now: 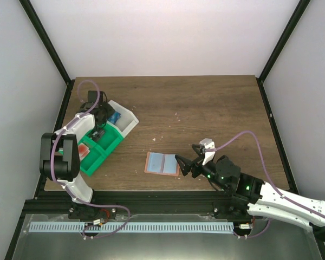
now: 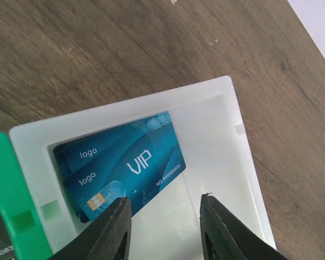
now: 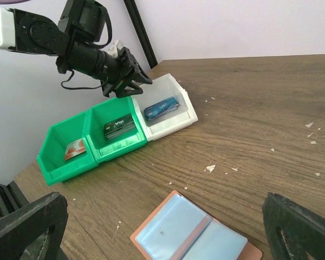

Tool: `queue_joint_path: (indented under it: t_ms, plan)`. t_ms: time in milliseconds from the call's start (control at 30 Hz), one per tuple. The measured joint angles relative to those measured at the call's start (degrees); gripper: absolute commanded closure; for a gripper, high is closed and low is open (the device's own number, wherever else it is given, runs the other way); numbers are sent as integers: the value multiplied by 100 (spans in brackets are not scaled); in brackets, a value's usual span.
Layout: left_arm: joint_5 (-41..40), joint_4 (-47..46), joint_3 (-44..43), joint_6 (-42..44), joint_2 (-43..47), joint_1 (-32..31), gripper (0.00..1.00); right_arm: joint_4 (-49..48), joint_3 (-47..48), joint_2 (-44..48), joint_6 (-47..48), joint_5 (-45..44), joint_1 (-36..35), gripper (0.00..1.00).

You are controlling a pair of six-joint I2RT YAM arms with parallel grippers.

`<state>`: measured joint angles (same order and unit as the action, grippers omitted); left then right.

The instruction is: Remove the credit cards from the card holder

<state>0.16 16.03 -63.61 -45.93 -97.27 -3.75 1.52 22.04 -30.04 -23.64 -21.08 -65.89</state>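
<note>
**Desk** (image 1: 206,108): one, brown wood grain. All items listed below are carried on it.

**Card holder** (image 1: 162,163): one. It is laid open and flat near the front middle of the desk, well apart from the trays. Two light blue panels are turned up, with a salmon-orange border and a centre fold.

**Green tray** (image 3: 59,165): one, divided into two compartments, set at the left of the desk.

**White tray** (image 2: 124,105): one, with a single compartment, touching the far end of the green tray.

**Red and white card** (image 3: 75,149): one, leaned in the green compartment farthest from the white tray.

**Dark cards** (image 3: 119,127): one stack, placed in the green compartment next to the white tray. The number in the stack cannot be told.

**Blue cards** (image 2: 122,168): at least two are counted, stacked slightly askew in the white tray. The top one is marked "VIP" and carries a chip. Whether more lie beneath cannot be told.

**Left hand** (image 2: 163,198): one, with two fingers (image 2: 111,227). It is held over the white tray with the jaws partly parted. Nothing is gripped, and the blue cards are seen lying below and beyond the fingertips.

**Right hand** (image 1: 180,165): one, with two fingers. It is raised well above the desk, just beside the right edge of the card holder. The jaws are spread wide and nothing is held between them.
</note>
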Motion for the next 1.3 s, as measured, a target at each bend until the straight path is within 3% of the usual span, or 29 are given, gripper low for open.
queue_joint_path:
  t_ms: [200, 300, 500, 600, 700, 1033, 1233, 1300]
  plan:
    - [-173, -9, 2, 116, 240, -33, 40, 245, 66, -2, -177, 2, 0, 0]
    - [-225, -20, 31, 271, 411, -122, 24, 452, 199, -20, -350, 0, 0, 0]
    - [44, 101, 42, 623, 879, -332, 12, 938, 619, -448, -667, -20, 0, 0]
    - [297, 219, 90, 809, 1180, -389, 11, 1128, 752, -756, -844, -52, 0, 0]
    - [732, 188, 369, 964, 1659, -424, 1, 1316, 785, -992, -1038, -98, 0, 0]
    - [2441, -109, 1606, 1419, 2983, -813, 15, 1434, 833, -1582, -1458, 81, 0, 3]
    - [3493, -457, 2426, 1495, 3617, -1082, 20, 1246, 833, -2164, -1845, 138, 20, 12]
    - [3707, -522, 2601, 1513, 3786, -1207, 23, 1145, 833, -2385, -1969, 162, 52, 20]
